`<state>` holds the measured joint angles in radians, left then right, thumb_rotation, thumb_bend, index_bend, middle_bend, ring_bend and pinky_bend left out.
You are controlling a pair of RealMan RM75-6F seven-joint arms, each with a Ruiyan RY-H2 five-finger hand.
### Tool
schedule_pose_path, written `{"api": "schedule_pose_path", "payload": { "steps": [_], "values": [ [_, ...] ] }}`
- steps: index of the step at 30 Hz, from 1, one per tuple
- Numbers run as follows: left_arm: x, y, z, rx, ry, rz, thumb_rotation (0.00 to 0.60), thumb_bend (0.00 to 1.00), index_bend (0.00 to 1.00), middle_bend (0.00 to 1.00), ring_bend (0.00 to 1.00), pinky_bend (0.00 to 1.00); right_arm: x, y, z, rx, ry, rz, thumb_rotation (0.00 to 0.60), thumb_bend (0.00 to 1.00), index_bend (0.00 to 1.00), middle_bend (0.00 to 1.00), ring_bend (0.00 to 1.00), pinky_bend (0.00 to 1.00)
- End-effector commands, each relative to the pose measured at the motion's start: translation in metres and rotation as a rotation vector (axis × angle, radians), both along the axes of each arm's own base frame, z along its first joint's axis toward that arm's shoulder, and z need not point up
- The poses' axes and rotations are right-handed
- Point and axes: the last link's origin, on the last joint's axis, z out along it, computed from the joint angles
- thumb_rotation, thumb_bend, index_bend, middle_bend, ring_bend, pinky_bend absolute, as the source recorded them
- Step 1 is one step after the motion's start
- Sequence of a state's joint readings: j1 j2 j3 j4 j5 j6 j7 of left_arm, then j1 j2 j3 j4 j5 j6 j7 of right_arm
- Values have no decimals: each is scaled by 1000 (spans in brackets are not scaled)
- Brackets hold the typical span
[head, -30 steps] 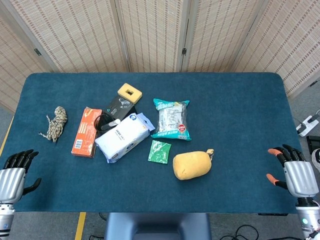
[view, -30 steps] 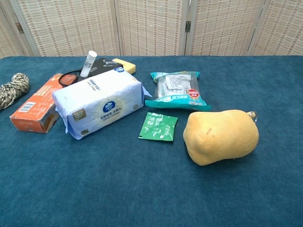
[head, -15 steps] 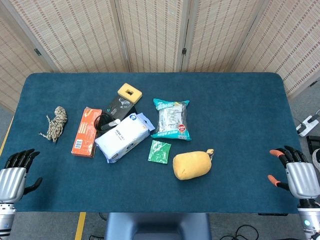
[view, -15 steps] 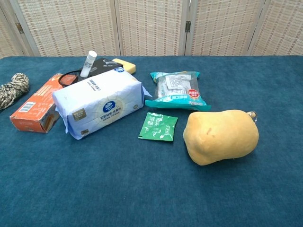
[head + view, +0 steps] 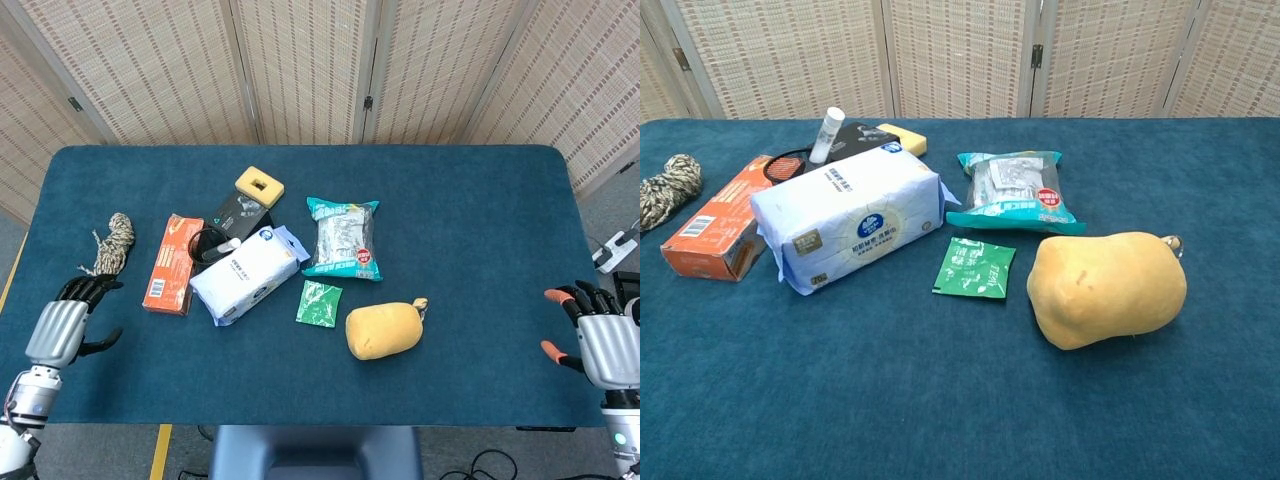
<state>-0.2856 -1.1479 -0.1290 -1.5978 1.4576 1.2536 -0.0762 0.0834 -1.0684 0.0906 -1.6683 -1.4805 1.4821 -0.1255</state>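
Left hand [image 5: 68, 322], fingers spread and holding nothing, hovers near the rope bundle [image 5: 108, 246] at the table's far left, but it is not squarely over the loose coils.

- Worktop [image 5: 480, 250]: deep teal-blue cloth.
- Rope bundle [image 5: 108, 246]: beige flecked with dark strands.
- Carton [image 5: 173, 264]: orange with white print.
- Tissue pack [image 5: 245, 275]: white with pale blue ends and a blue logo.
- Sachet [image 5: 319, 303]: green.
- Snack bag [image 5: 343, 238]: teal edges, clear middle, red round label.
- Butternut squash: mustard yellow.
- Sponge block [image 5: 259, 185]: yellow.
- Left robot hand [image 5: 68, 325]: silver back, black fingers.
- Right robot hand [image 5: 598, 343]: silver back, black fingers with orange tips.
- Folding screen [image 5: 300, 70]: beige woven panels.
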Motion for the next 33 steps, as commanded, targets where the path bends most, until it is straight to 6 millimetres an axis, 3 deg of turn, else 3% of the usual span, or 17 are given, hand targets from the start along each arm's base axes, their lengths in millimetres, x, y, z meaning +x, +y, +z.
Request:
{"api": "schedule_pose_path", "payload": {
  "steps": [1,8,14,25,33],
  "values": [
    [18,34,-8,-80,-98,-5,600,333,297,232,202,165,3,-3,3,0,8,3,600,54,277,252,134,186],
    [49,83,-32,-171,-226,10,600,349,343,254,214,167,10,-9,10,-5,35,16,600,54,277,252,134,186],
    [68,108,-57,-206,-274,19,600,361,376,283,244,172,10,-8,9,4,35,7,600,54,277,252,134,186],
    [87,146,-82,-228,-348,76,600,325,365,272,235,174,6,-6,10,4,34,-3,600,54,277,252,134,186],
    [97,160,-93,-226,-349,98,600,314,406,274,236,174,4,-5,10,1,32,-8,600,54,277,253,134,186]
  ]
}}
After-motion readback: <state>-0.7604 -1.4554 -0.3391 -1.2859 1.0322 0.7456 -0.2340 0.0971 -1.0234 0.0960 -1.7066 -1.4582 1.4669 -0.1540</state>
